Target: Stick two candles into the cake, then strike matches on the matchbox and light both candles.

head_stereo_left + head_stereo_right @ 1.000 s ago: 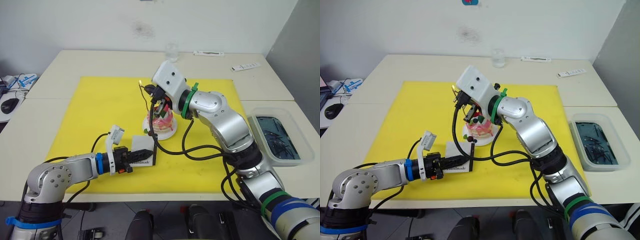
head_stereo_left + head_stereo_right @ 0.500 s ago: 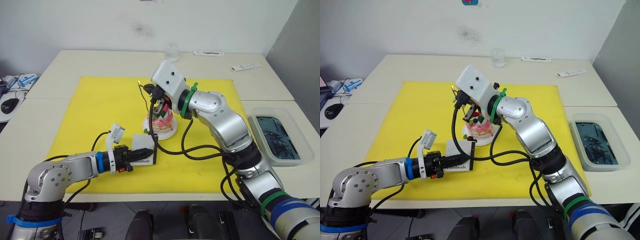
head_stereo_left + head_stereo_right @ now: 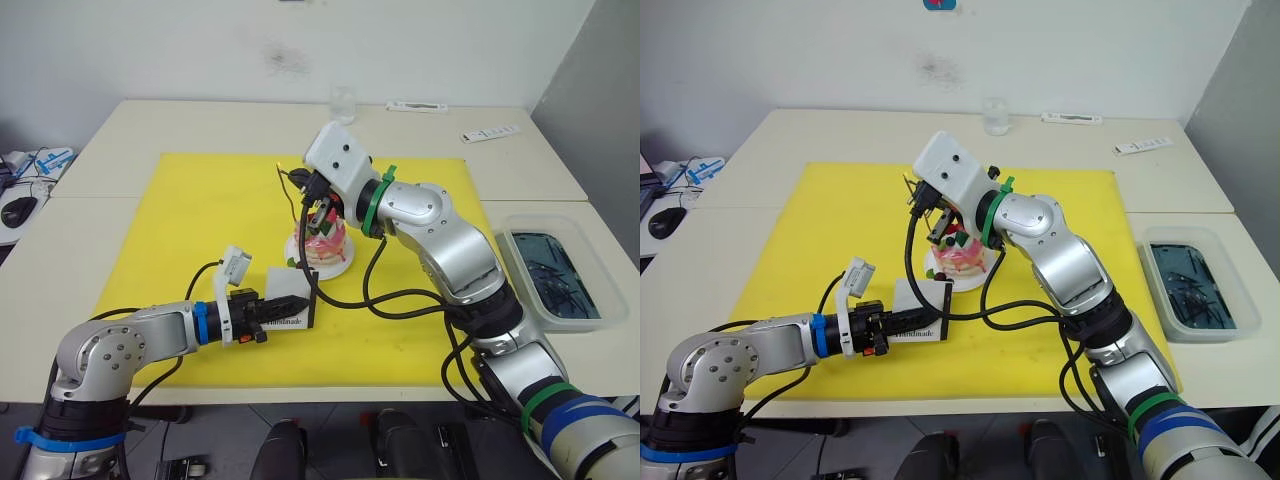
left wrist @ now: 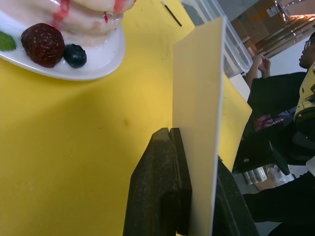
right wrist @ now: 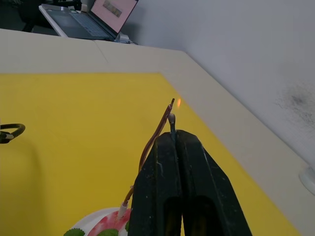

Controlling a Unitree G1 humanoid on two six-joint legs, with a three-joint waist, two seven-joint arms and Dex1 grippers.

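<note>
match at the candle tip above the cake

the cake (image 3: 322, 243) sits mid-frame on the yellow mat (image 3: 200, 210). 1 candle (image 5: 156, 132) rises from it, a small flame at its tip. the right gripper (image 5: 172, 140) pinches a match (image 5: 172, 123) beside it. lower left, the left gripper (image 4: 194, 162) clamps the upright matchbox (image 4: 199, 108).

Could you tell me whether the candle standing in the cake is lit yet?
Lit, it seems: a small orange flame glows at the tip of the candle, right beside the match that the right gripper holds.
</note>
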